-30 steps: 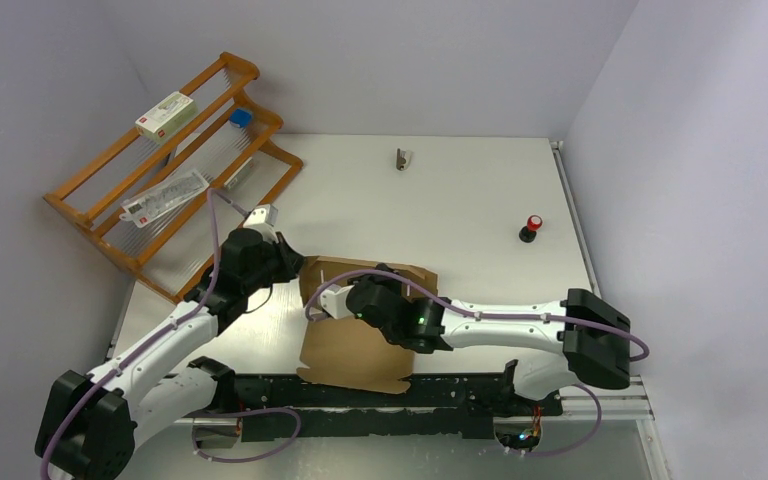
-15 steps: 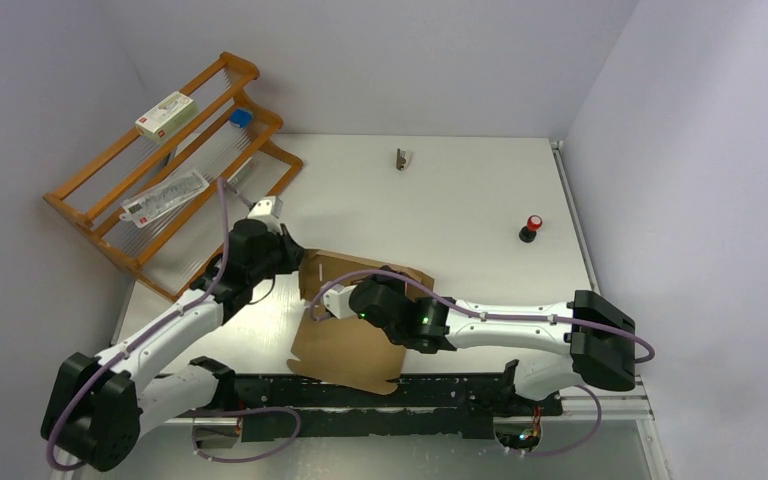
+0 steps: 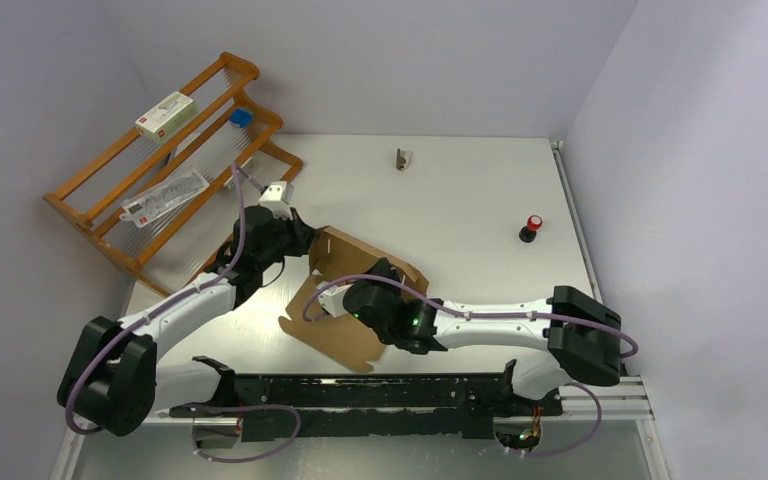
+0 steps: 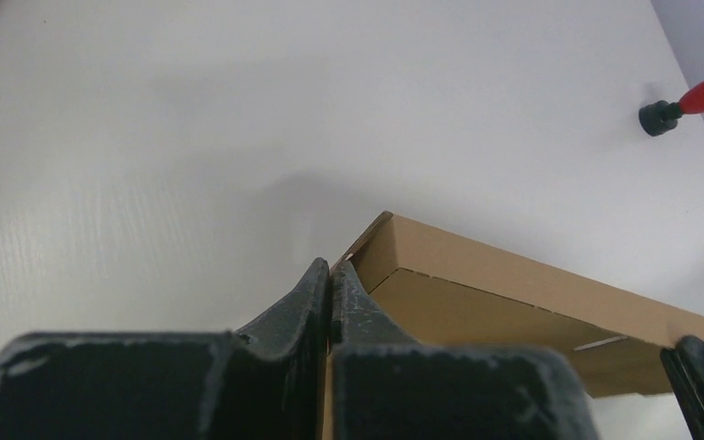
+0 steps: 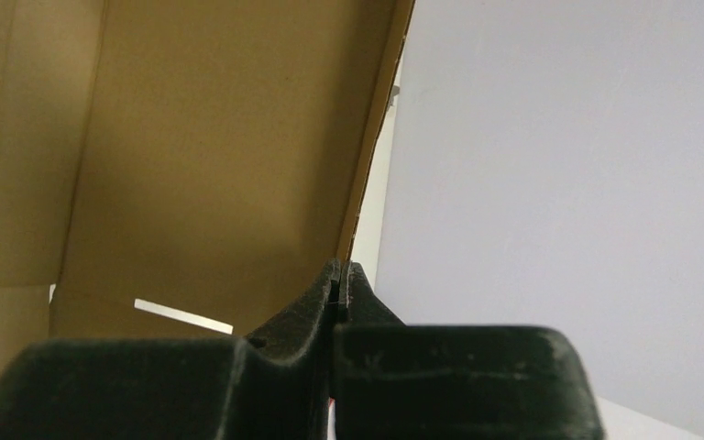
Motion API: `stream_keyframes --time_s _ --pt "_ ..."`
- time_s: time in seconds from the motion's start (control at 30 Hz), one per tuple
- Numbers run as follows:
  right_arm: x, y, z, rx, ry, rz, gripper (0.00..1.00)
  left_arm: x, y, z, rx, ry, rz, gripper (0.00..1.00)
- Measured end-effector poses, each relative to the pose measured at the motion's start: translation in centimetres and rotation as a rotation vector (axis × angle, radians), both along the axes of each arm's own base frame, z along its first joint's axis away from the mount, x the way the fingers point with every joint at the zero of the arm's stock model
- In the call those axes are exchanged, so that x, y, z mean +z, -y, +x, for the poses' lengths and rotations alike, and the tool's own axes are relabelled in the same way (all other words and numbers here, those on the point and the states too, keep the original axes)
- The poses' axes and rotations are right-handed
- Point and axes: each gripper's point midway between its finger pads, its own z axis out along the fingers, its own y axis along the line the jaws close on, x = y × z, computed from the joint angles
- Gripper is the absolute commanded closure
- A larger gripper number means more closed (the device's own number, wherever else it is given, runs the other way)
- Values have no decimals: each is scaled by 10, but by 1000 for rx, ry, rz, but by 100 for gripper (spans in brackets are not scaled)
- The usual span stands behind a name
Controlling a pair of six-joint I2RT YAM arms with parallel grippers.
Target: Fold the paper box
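Note:
The paper box (image 3: 343, 335) is a brown cardboard sheet with its flaps partly raised, lying tilted just beyond the arm bases. My left gripper (image 3: 309, 244) is shut on the box's far left corner. In the left wrist view the fingertips (image 4: 331, 273) pinch a thin wall, and the folded box (image 4: 522, 284) runs off to the right. My right gripper (image 3: 380, 272) is shut on the edge of an upright panel. In the right wrist view that panel (image 5: 220, 156) rises from the closed gripper (image 5: 340, 278) and shows a narrow slit.
A wooden rack (image 3: 110, 205) stands at the back left and holds a white carton (image 3: 166, 114), a blue item (image 3: 241, 117) and a flat packet (image 3: 165, 197). A small clip (image 3: 401, 159) lies at the back. A red-capped knob (image 3: 531, 228) sits near the right wall.
The box has swung and shifted away from the table's near edge, and its far side has lifted. My left gripper moved farther back with it. My right gripper closed on the panel edge.

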Motion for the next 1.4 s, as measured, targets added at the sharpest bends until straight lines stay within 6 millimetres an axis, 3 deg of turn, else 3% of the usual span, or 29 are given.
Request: stream_keyframes --time_s 0.33,0.7,0.9,1.1,1.27,1.4 --pt "-13 12 -3 -23 32 -59 100 7 0 -17 -23 34 -60 86" --pt "-17 5 -15 -1 91 -137 100 -4 -3 -31 -21 21 -90 81" --pt "-22 5 -18 7 108 -175 100 -5 -6 -39 -19 25 -109 69" --pt "-25 6 -18 -1 124 -212 100 10 -10 -43 -7 65 -124 60" --pt "-26 7 -19 -2 124 -220 100 17 -20 -40 21 98 -107 53" --pt "-26 9 -19 -4 124 -230 100 21 -42 -29 89 123 -87 51"
